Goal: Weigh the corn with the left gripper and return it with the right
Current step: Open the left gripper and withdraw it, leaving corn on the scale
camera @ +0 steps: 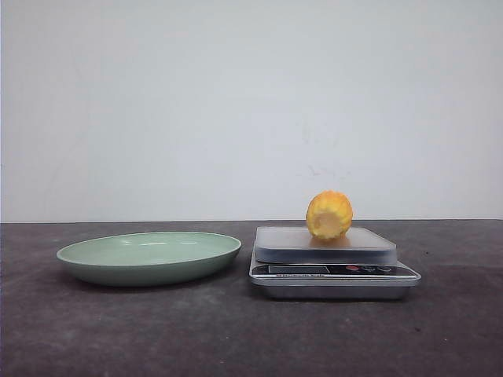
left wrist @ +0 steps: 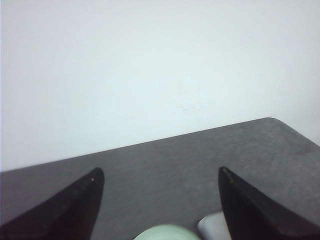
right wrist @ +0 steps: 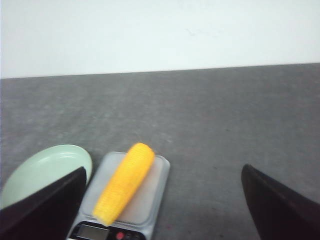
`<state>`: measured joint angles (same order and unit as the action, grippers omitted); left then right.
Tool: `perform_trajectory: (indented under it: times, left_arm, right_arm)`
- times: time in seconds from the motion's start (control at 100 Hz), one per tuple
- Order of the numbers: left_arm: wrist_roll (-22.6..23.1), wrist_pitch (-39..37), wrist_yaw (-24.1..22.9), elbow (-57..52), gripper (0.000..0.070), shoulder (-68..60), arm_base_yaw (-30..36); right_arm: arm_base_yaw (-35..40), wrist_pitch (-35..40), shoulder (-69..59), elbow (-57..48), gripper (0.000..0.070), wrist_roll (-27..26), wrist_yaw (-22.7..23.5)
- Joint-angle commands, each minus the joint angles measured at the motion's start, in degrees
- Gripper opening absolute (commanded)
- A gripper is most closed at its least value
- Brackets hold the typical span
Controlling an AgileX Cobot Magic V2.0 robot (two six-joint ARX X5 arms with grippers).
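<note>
The yellow-orange corn (camera: 329, 215) lies on the platform of a grey kitchen scale (camera: 333, 270), its cut end toward the front camera. In the right wrist view the corn (right wrist: 125, 182) is a ribbed cob lying lengthwise on the scale (right wrist: 150, 200). My right gripper (right wrist: 163, 172) is open, held back from the scale, with nothing between its fingers. My left gripper (left wrist: 160, 172) is open too, over bare table, with only a sliver of the green plate (left wrist: 165, 233) and the scale's corner (left wrist: 212, 225) showing. Neither gripper appears in the front view.
A shallow pale-green plate (camera: 149, 255) rests on the dark table left of the scale, close to it. A white wall stands behind the table. The table's far rounded corner (left wrist: 272, 121) shows in the left wrist view.
</note>
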<state>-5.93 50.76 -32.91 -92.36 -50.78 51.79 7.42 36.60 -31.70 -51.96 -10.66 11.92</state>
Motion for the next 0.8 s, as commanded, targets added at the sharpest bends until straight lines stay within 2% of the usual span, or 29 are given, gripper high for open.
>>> perform_trajectory:
  times: [0.0, 0.13, 0.33, 0.56, 0.7, 0.79]
  left_arm:
    - [-2.49, 2.56, -1.75, -0.83, 0.0434, 1.64, 0.59]
    - [-3.41, 5.84, -5.29, -0.83, 0.0434, 6.49, 0.59]
    - [-9.49, 12.17, -8.44, -0.81, 0.0428, 7.74, 0.57]
    - [-14.01, 13.27, -7.48, -0.81, 0.0422, 7.32, 0.63]
    - [-14.29, 13.35, -5.25, -0.81, 0.0344, 7.39, 0.66]
    - [-14.73, 13.62, -3.80, -0.81, 0.0344, 7.37, 0.66]
  right_arm:
    - [0.48, -1.29, -0.87, -1.09, 0.0629, 0.59, 0.72]
    - [1.31, -1.68, -2.82, -1.09, 0.0629, 0.63, 0.77]
    - [2.36, -2.10, -6.27, -1.09, 0.0629, 1.29, 0.77]
    - [5.22, -5.29, -10.60, -1.09, 0.0629, 1.70, 1.60]
    - [6.99, -7.13, -13.25, -1.09, 0.0629, 1.97, 1.57]
    - [8.37, -8.13, -14.97, -1.09, 0.0629, 1.88, 1.55]
